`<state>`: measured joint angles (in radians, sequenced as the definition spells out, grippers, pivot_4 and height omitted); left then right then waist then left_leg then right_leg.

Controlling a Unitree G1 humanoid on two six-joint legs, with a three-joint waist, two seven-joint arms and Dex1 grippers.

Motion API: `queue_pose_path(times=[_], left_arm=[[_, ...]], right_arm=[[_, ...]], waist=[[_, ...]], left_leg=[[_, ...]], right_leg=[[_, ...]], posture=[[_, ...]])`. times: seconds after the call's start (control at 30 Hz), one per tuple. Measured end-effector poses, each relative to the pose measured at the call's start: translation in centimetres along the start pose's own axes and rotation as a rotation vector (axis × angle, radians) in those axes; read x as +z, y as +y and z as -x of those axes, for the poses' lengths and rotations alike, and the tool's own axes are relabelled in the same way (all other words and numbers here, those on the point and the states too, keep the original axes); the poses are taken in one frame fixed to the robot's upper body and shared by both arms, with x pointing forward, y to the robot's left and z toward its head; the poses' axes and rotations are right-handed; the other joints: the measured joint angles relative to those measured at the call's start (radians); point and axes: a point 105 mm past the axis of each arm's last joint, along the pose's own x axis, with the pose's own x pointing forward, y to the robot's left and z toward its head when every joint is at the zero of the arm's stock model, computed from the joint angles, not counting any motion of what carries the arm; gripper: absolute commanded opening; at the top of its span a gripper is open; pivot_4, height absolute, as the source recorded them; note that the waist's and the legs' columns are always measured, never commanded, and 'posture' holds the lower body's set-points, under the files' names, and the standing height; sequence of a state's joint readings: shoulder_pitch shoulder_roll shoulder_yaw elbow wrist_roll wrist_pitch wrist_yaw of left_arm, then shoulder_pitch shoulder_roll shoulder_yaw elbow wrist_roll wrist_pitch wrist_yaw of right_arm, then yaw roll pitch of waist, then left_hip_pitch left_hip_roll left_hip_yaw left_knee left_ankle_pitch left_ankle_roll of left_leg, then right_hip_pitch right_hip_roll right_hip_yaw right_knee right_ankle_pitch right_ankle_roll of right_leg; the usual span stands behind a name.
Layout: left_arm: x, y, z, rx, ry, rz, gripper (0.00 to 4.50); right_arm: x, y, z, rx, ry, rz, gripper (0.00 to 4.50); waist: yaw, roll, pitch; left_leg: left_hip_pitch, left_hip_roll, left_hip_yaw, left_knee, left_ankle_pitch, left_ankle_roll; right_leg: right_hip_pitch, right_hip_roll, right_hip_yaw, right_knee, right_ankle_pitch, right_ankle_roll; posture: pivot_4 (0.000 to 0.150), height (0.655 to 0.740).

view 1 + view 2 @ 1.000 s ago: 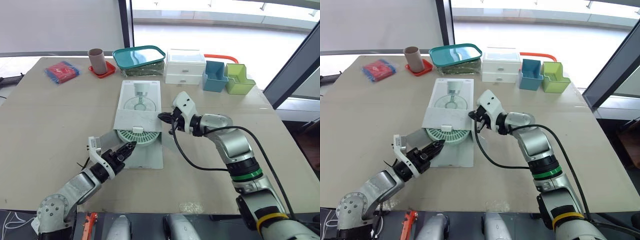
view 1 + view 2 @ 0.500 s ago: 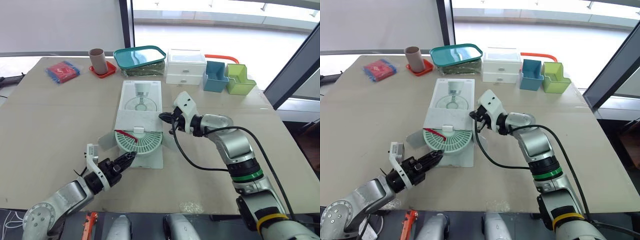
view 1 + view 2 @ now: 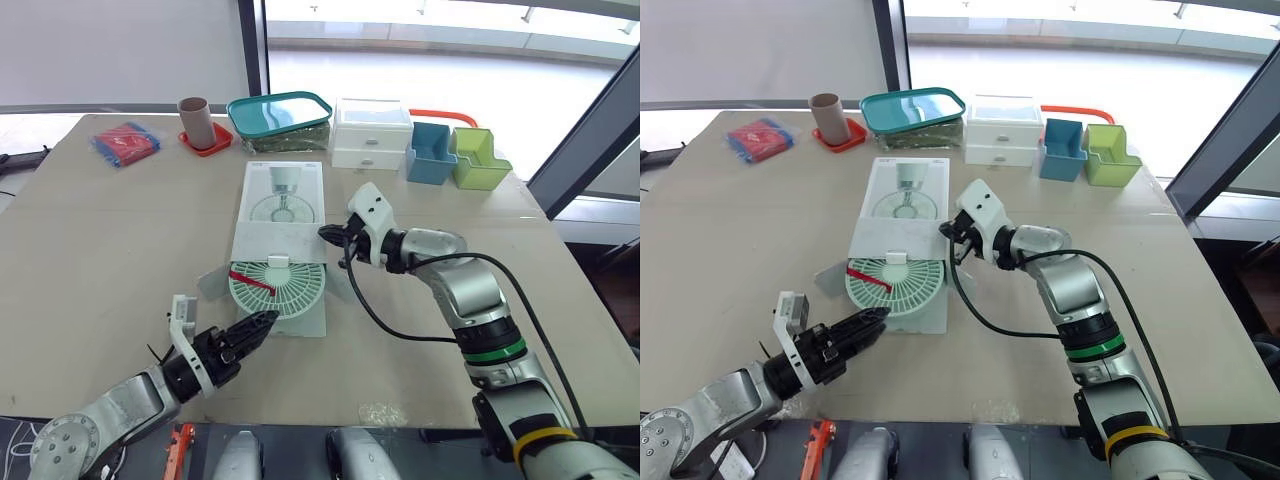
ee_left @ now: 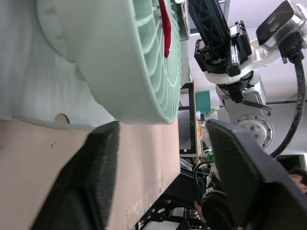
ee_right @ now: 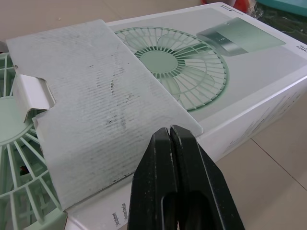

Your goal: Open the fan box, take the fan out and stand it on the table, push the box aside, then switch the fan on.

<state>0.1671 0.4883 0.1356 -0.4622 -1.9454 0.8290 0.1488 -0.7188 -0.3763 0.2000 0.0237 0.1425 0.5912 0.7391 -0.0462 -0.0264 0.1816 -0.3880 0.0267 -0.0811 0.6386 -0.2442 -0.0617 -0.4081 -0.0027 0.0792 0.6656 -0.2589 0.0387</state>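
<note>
The left gripper (image 3: 265, 320) hovers low over the table (image 3: 110, 240), at the near side of the fan (image 3: 277, 290). Its two fingers are spread wide, and nothing is between them. The tips point to the near rim of the fan. They are just beside the rim, but it cannot be told if they touch it.

The right gripper (image 3: 324, 233) is at the right side of the box (image 3: 283, 195). Its fingers are pressed together, and the tips are at the edge of the raised grey flap (image 5: 96, 110). Whether they pinch the flap cannot be told.

The fan is light green and round. It lies flat with the grille up, mostly out of the open near end of the box, and its far edge is under the flap. A red strip (image 3: 252, 278) lies across the grille. The box is white with a picture of the fan on top, and it lies flat in the middle of the table.

Along the far edge of the table stand a red packet (image 3: 124, 142), a brown cup (image 3: 192, 118), a teal container (image 3: 278, 115), white drawers (image 3: 371, 133), a blue bin (image 3: 430, 153) and a green bin (image 3: 477, 160).
</note>
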Motion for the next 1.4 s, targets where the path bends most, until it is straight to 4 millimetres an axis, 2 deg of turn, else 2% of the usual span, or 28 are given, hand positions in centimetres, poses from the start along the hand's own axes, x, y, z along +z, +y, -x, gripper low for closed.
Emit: queue_pose_path(times=[0.17, 0.37, 0.57, 0.73, 0.97, 1.17, 1.27, 1.3, 1.33, 1.4], left_arm=[[1.6, -0.2, 1.1, -0.001, -0.056, -0.040, 3.94], [3.9, 0.4, 1.0, 0.016, -0.110, -0.041, 3.94], [4.0, 0.6, 0.7, 0.013, -0.119, -0.025, 3.94], [3.4, 1.1, 0.7, 0.029, -0.086, -0.035, 3.94], [4.8, 1.8, 0.3, 0.051, -0.139, -0.016, 3.94], [4.6, 1.5, -0.4, 0.020, -0.147, 0.005, 3.94], [4.6, 1.4, -0.8, 0.016, -0.144, 0.001, 3.31], [4.5, 1.5, -1.1, 0.019, -0.153, 0.002, 2.81], [4.5, 1.6, -1.1, 0.025, -0.155, 0.000, 2.81], [4.6, 1.7, -1.2, 0.033, -0.156, -0.008, 2.07]], right_arm=[[0.0, 0.1, -0.1, 0.002, -0.003, 0.000, 0.00], [0.0, 0.1, -0.2, 0.005, -0.008, -0.002, 0.00], [0.0, 0.1, -0.2, 0.004, -0.008, -0.001, 0.00], [0.0, 0.1, -0.2, 0.002, -0.007, -0.001, 0.00], [0.0, 0.1, -0.2, 0.002, -0.007, -0.001, 0.00], [0.0, 0.1, -0.2, 0.002, -0.007, -0.001, 0.00], [0.0, 0.1, -0.2, 0.002, -0.006, -0.002, 0.00], [0.0, 0.1, -0.2, 0.001, -0.007, -0.001, 0.00], [0.0, 0.1, -0.1, 0.001, -0.006, 0.000, 0.00], [0.0, 0.0, -0.1, 0.000, -0.006, 0.001, 0.00]], waist=[[0.000, 0.000, 0.000], [0.000, 0.000, 0.000], [0.000, 0.000, 0.000], [0.000, 0.000, 0.000], [0.000, 0.000, 0.000], [0.000, 0.000, 0.000], [-0.001, 0.000, 0.000], [0.000, 0.000, 0.000], [0.000, 0.000, 0.000], [-0.001, 0.000, 0.000]], left_leg=[[0.000, 0.000, 0.000, 0.000, 0.000, 0.000], [0.000, 0.000, 0.000, 0.000, 0.000, 0.000], [0.000, 0.000, 0.000, 0.000, 0.000, -0.001], [0.000, 0.000, 0.000, 0.000, 0.000, -0.001], [0.000, 0.000, 0.000, 0.000, 0.000, -0.001], [0.000, 0.000, 0.000, 0.000, 0.000, -0.001], [0.000, 0.000, 0.000, 0.000, 0.000, -0.001], [0.000, 0.000, 0.000, 0.000, 0.000, -0.001], [0.000, 0.000, 0.000, 0.000, 0.000, -0.001], [0.000, 0.000, 0.000, 0.000, 0.000, -0.001]], right_leg=[[0.000, 0.000, 0.000, 0.000, 0.000, 0.000], [0.000, 0.000, 0.000, 0.000, 0.000, 0.000], [0.000, 0.000, 0.000, 0.000, 0.000, -0.001], [0.000, 0.000, 0.000, 0.000, 0.000, -0.001], [0.000, 0.000, 0.000, 0.000, 0.000, -0.001], [0.000, 0.000, 0.000, 0.000, 0.000, -0.001], [0.000, 0.000, 0.000, 0.000, 0.000, -0.001], [0.000, 0.000, 0.000, 0.000, 0.000, -0.001], [0.000, 0.000, 0.000, 0.000, 0.000, -0.001], [0.000, 0.000, 0.000, 0.000, 0.000, -0.001]], posture=[[0.150, 0.7400], [0.150, 0.7400], [0.150, 0.7400], [0.150, 0.7400], [0.150, 0.7400], [0.150, 0.7400], [0.150, 0.7400], [0.150, 0.7400], [0.150, 0.7400], [0.150, 0.7400]])
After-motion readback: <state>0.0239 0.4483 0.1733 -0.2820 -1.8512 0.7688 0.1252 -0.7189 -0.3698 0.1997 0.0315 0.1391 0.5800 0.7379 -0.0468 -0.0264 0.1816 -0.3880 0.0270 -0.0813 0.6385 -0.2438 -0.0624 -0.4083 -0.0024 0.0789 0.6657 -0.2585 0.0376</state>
